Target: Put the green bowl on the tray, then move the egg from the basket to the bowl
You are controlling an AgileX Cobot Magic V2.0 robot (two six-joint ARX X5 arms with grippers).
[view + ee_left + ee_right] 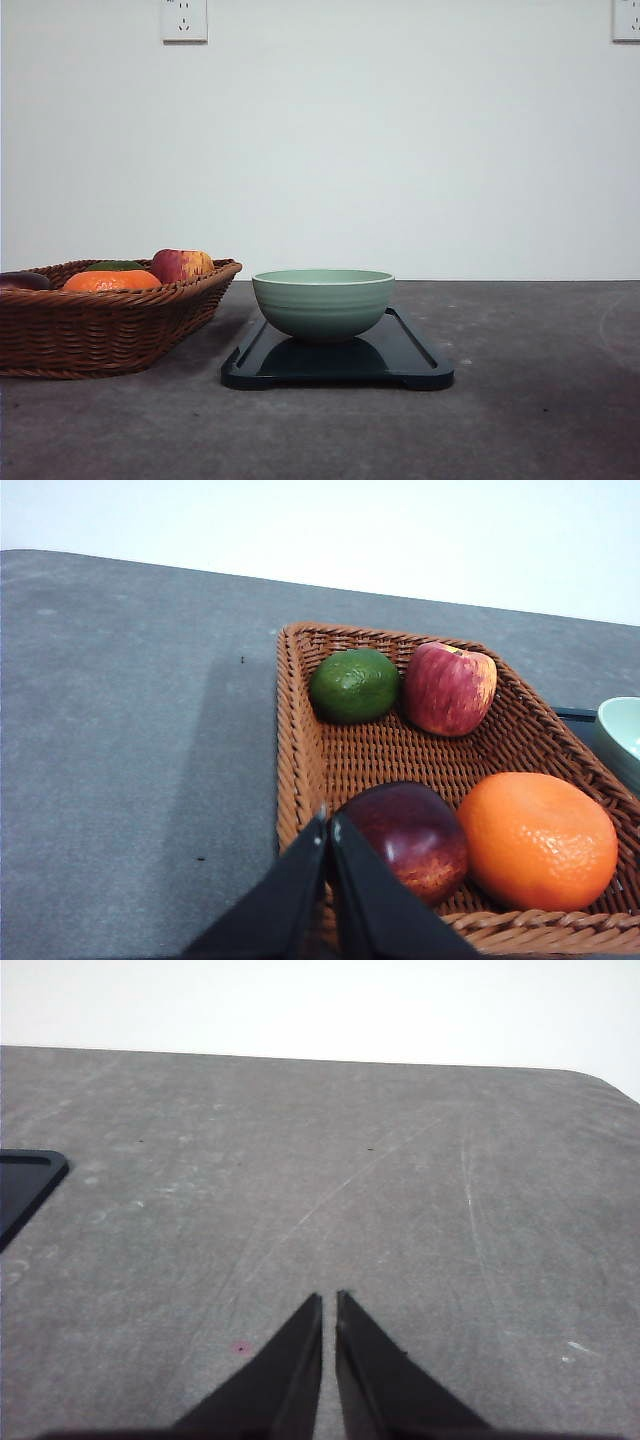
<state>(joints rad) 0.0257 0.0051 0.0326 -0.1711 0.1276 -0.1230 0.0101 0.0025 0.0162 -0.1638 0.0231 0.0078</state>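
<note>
The left gripper [328, 820] and right gripper [329, 1300] are each showing two matte black fingers, wedge-shaped, tapering to thin pointed tips.

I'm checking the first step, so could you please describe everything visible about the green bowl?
The green bowl is round, pale sage green, apparently glazed ceramic, with faint horizontal ridges and a lighter rim. It stands upright on the dark glossy tray, roughly centred and narrower than it, its reflection showing beneath. Nothing else touches it; its inside is hidden.
</note>
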